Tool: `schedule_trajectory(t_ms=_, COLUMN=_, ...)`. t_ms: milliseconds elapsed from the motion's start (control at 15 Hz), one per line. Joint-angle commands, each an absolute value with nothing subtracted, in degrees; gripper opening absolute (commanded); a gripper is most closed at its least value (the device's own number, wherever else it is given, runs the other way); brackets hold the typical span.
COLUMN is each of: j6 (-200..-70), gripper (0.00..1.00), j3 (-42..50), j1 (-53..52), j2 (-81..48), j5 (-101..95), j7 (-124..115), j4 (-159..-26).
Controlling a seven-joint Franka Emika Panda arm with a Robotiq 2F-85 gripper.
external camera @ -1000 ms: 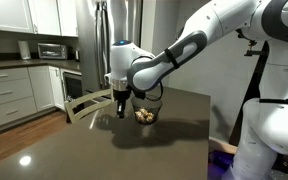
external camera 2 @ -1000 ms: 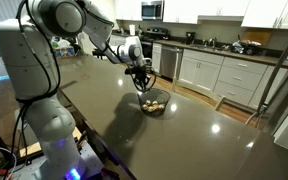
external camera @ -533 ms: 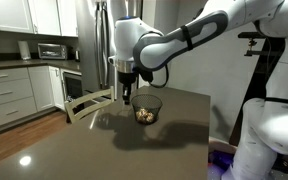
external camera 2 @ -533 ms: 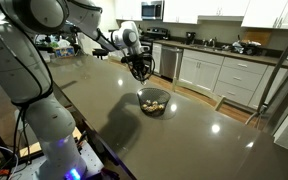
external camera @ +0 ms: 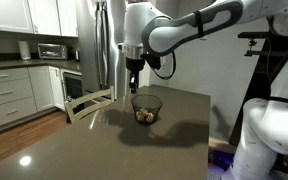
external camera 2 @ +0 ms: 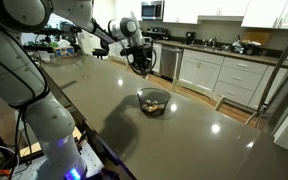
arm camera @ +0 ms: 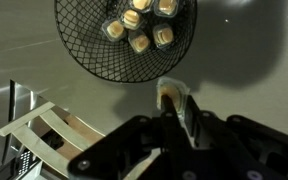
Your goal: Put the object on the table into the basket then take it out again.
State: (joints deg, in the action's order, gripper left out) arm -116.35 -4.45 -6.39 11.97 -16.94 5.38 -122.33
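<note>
Wrist view: jaws clenched on the object, a pale lump, held clear above the desk, just outside the basket. Similar lumps lie inside. Judged: removal underway; letting it go above the desk is left.

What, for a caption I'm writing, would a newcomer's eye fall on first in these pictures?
The big white arm dominates both exterior views, its gripper high above the glossy dark table, pinching a small cream lump, as the wrist view shows. Below it sits the dark wire basket, holding several more cream pieces.
</note>
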Motion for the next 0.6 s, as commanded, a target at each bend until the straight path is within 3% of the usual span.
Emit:
schedule_trajectory(t_ms=0, j6=-114.03, gripper=0.08, j3=-2.73, j1=-4.81, j2=13.26, j5=-12.56, j7=6.86, j4=-122.6)
schedule_trajectory(t_ms=533, j6=-110.42, gripper=0.08, j3=0.45, j1=-2.46, j2=13.74, j5=-6.24, j7=5.6, j4=-122.93)
